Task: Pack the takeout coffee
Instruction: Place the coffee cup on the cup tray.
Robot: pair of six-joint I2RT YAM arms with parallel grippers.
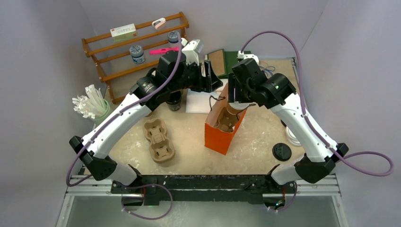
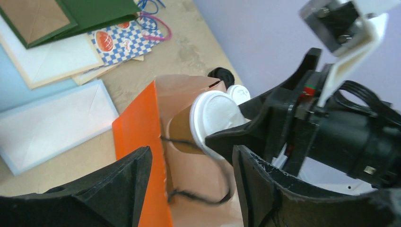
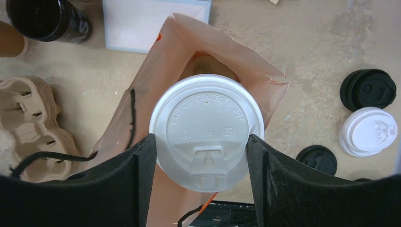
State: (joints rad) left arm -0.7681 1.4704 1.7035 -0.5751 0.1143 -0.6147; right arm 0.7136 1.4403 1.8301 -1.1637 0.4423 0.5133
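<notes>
Right end effector [image 3: 201, 142]: your jaws are clamped on the lidded cup [image 3: 206, 123], held at the mouth of the bag [image 3: 137, 109], not yet released.
Left end effector [image 2: 191, 161]: jaws apart, empty, at the bag's rim.
Remaining: lower, let go.

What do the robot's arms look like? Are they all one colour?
No. The left arm and right arm have white tube-shaped links with chunky black joints. A purple cable loops along each one. The left tool and right tool are black, each with two thick, wedge-shaped fingers.
</notes>
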